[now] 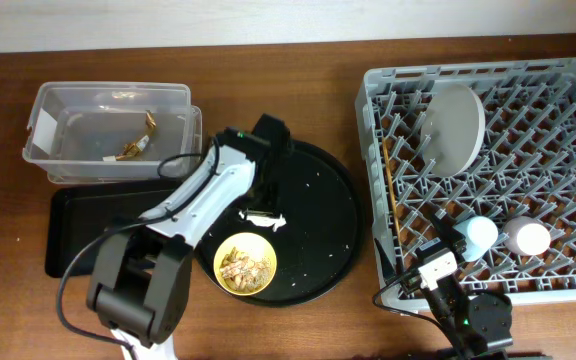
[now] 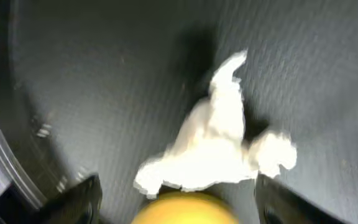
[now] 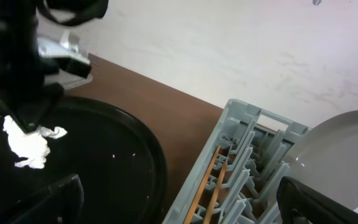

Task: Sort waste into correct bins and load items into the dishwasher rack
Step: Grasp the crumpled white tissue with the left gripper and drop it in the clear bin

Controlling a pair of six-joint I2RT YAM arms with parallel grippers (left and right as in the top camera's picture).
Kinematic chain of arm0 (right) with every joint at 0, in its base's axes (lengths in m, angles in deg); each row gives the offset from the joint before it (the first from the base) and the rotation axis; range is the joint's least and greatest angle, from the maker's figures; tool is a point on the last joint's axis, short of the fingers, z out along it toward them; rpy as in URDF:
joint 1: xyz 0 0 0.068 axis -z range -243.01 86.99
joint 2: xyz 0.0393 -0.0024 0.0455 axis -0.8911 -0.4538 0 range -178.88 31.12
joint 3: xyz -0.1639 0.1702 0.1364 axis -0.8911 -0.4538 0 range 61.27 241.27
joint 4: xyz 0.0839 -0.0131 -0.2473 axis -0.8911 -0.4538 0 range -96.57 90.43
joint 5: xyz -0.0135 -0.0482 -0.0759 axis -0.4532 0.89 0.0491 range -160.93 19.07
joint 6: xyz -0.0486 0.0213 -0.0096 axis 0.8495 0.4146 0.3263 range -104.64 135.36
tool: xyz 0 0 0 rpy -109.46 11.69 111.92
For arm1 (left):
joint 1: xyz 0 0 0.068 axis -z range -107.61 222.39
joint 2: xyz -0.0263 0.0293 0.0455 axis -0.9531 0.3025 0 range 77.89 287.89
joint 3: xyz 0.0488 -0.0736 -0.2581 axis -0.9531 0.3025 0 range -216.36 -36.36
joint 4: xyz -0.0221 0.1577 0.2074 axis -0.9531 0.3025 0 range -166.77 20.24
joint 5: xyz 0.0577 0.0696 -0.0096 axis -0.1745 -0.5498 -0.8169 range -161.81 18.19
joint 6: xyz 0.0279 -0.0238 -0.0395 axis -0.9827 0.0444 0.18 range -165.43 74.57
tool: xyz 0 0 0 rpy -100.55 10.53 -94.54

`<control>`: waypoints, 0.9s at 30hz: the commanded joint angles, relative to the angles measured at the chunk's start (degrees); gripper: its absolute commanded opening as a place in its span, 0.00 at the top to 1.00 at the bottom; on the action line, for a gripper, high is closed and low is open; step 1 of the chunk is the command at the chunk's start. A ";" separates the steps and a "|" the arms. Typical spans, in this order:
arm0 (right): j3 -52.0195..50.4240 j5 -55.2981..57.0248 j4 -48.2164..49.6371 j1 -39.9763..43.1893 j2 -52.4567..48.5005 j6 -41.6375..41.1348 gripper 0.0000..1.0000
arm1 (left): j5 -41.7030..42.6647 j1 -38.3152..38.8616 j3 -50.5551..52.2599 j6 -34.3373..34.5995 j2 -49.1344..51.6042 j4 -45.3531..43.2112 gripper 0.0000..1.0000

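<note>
As left gripper (image 1: 266,203) hangs over tissue (image 2: 219,146), jaws spread

Yellow bowl (image 1: 245,264) stands just beside the tissue (image 1: 265,217); round tray (image 1: 323,200) lies under both.

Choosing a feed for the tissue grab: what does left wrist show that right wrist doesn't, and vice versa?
Only left wrist: the rim of the yellow bowl, right at the near edge of the tissue.
Only right wrist: the rack with the chopsticks and the plate inside it, plus the brown table and the pale wall.
Both: the tissue lying on the round black tray, with the left gripper open over it. In right wrist that gripper is only a dark shape from outside.
</note>
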 commanded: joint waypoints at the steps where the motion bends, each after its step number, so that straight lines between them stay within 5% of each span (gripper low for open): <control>1: -0.46 -0.55 -0.02 0.35 0.42 -0.85 0.02 | 1.90 -0.11 8.81 -0.74 -0.44 -11.50 0.22; 2: -0.46 -0.55 -0.02 0.35 0.42 -0.85 0.02 | 3.17 -0.11 10.21 -0.74 -0.44 -13.53 0.24; 4: -0.46 -0.55 -0.02 0.35 0.42 -0.85 0.02 | 6.69 -0.11 11.45 -0.76 -0.44 -15.85 0.44; 5: -0.46 -0.55 -0.02 0.35 0.42 -0.85 0.02 | 6.67 -0.11 11.32 -1.07 -0.48 -15.78 0.86; 6: -0.46 -0.55 -0.02 0.35 0.42 -0.85 0.02 | 6.45 -0.57 9.94 -2.75 -1.01 -14.14 1.00; 10: -0.46 -0.55 -0.02 0.35 0.42 -0.85 0.02 | -1.49 -8.46 -13.27 -3.13 -7.37 5.33 0.99; 12: -0.46 -0.55 -0.02 0.35 0.42 -0.85 0.02 | -7.04 -14.43 -23.15 -4.07 -9.14 6.93 0.91; 16: -0.46 -0.55 -0.02 0.35 0.42 -0.85 0.02 | -7.58 -24.02 -22.88 -4.20 -5.99 -2.38 0.91; 17: -0.46 -0.55 -0.02 0.35 0.42 -0.85 0.02 | -7.50 -25.94 -22.88 -4.17 -3.34 -5.53 0.84; 18: -0.46 -0.55 -0.02 0.35 0.42 -0.85 0.02 | -6.01 -26.97 -22.88 -4.20 -0.94 -7.26 0.73; 19: -0.46 -0.55 -0.02 0.35 0.42 -0.85 0.02 | -4.50 -27.23 -22.88 -4.20 0.31 -7.56 0.48; 20: -0.46 -0.55 -0.02 0.35 0.42 -0.85 0.02 | -3.72 -27.28 -22.91 -4.22 1.29 -7.65 0.01; 24: -0.46 -0.55 -0.02 0.35 0.42 -0.85 0.02 | -3.58 -27.28 -27.39 -6.40 0.74 -4.92 0.01; 27: -0.46 -0.55 -0.02 0.35 0.42 -0.85 0.02 | -2.14 -27.12 -35.19 -6.36 0.50 6.62 0.01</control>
